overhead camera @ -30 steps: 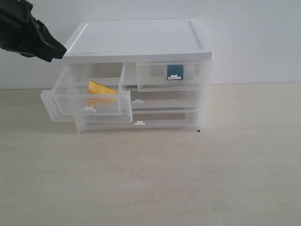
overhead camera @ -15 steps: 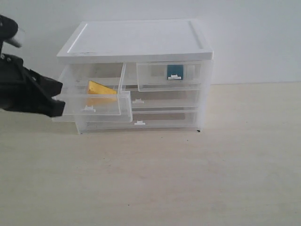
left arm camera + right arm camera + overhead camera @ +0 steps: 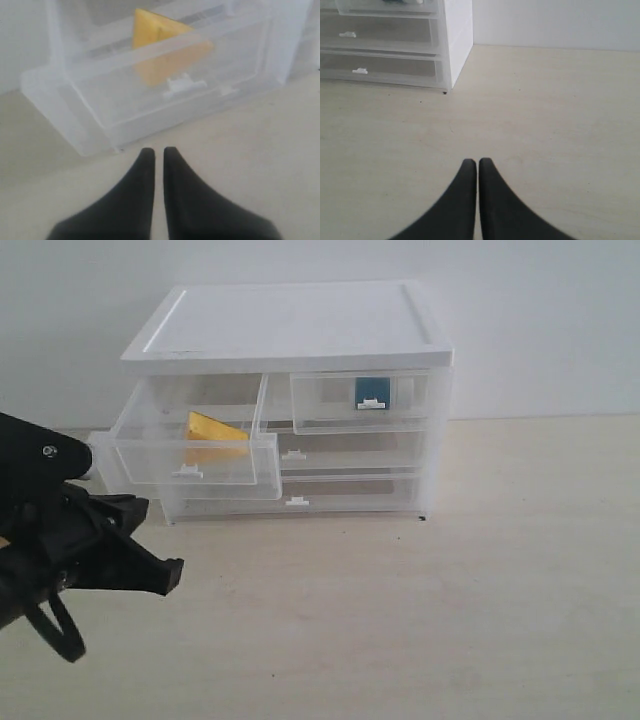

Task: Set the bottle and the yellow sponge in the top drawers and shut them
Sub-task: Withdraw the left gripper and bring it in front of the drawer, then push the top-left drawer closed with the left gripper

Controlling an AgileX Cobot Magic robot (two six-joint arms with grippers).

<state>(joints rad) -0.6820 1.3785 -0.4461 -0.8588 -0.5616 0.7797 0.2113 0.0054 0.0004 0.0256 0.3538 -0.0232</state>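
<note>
Yellow-orange wedge sponge (image 3: 213, 432) sitting in the clear plastic left top drawer (image 3: 150, 455), drawer pulled out, teal bottle (image 3: 371, 390) inside the pushed-in right top drawer (image 3: 330, 412), black left tool (image 3: 158, 150) low before the open drawer, fingers nearly together, empty, right tool (image 3: 478, 161) pinched together over pale surface (image 3: 450, 590).

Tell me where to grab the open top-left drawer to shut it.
Take the white tab handle low at the centre of the drawer front, coming straight from the front with the left claw. The drawer juts out, slightly skewed, so that face is unobstructed.
</note>
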